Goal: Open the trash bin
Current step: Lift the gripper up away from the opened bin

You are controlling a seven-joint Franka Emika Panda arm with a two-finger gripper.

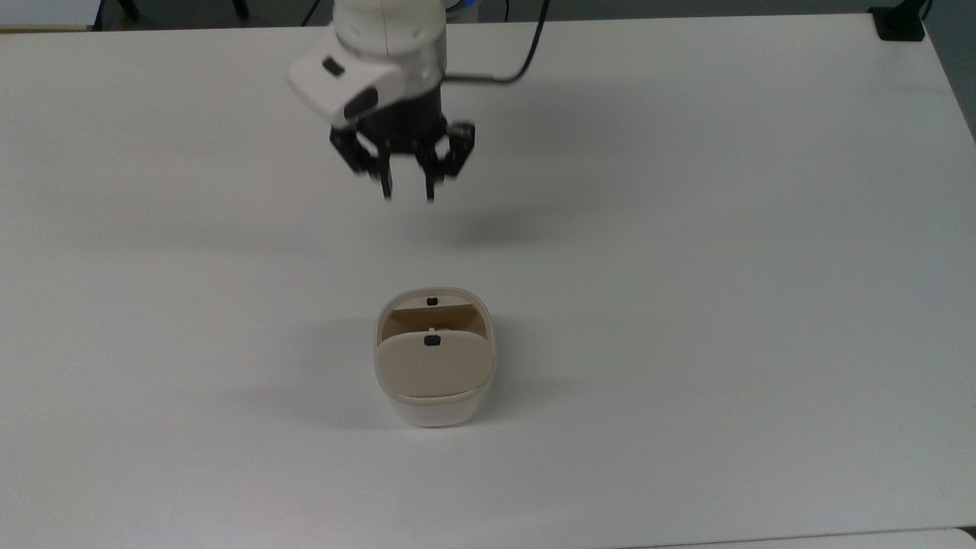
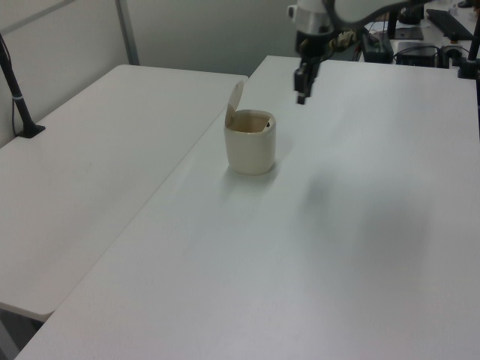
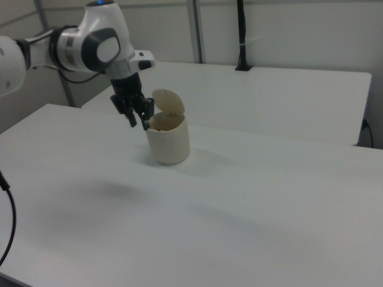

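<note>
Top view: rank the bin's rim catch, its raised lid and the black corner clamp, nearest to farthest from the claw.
1. Rim catch, on the side facing the gripper.
2. Raised lid, on the opposite side.
3. Black clamp, the top view's upper-right corner.

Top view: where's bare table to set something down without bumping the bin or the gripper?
Almost everywhere. The table is bare on the top view's left and right of the trash bin and below it to the near edge. The only occupied strip runs from the bin, its lid raised, up to the open gripper hanging above the table.
</note>
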